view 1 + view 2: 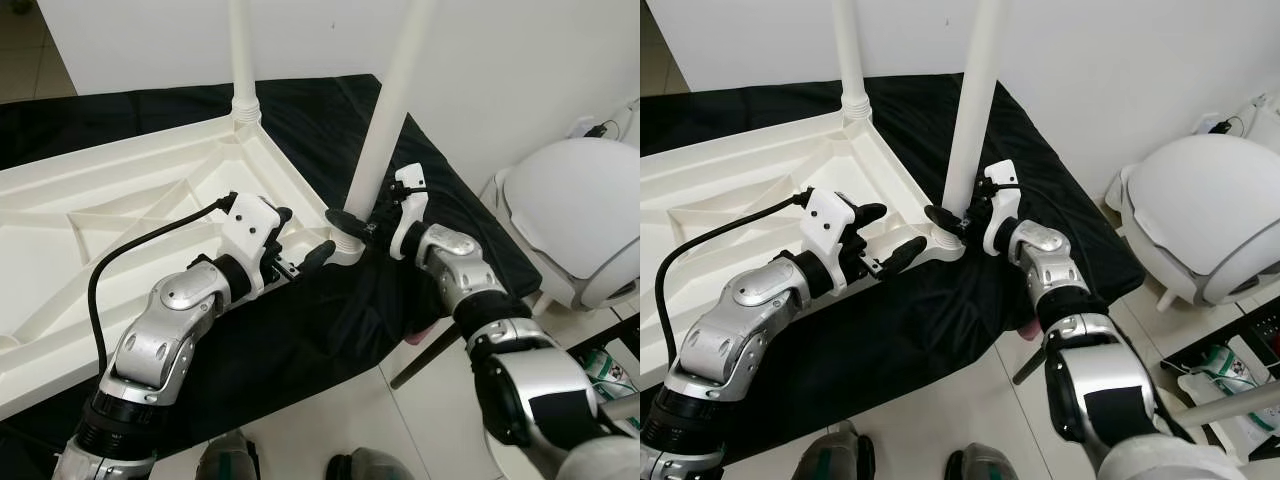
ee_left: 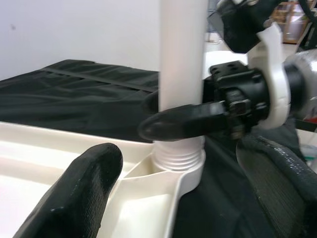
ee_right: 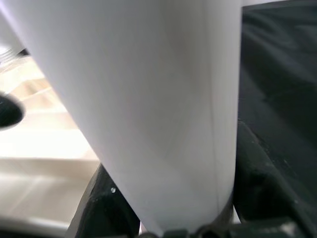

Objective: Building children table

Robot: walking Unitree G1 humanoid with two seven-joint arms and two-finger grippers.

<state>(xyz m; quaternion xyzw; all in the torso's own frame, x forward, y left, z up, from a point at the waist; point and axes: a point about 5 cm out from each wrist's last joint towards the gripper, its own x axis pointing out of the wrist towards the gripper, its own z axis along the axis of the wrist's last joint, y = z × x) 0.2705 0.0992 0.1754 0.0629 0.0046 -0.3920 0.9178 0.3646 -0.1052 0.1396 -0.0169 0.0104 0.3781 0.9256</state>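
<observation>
Table leg [image 1: 385, 110] sits clamped in my right gripper [image 1: 352, 222], threads half-seated; left gripper [image 1: 296, 248] open. Next: twist home.

White tabletop [image 1: 120, 190] and white legs [image 1: 385, 130] lie on a plain black cloth [image 1: 330, 330] — silver arms, black fingers [image 2: 74, 193], white-tiled floor [image 1: 420, 420] beside it.

An upturned white tabletop [image 1: 120, 215] lies on a black cloth [image 1: 300, 330]. Two white legs [image 1: 393, 105] stand in its corners. The right gripper [image 1: 352, 222] clasps the nearer leg's base; the left gripper [image 1: 305, 240], fingers apart, sits just beside that corner.
</observation>
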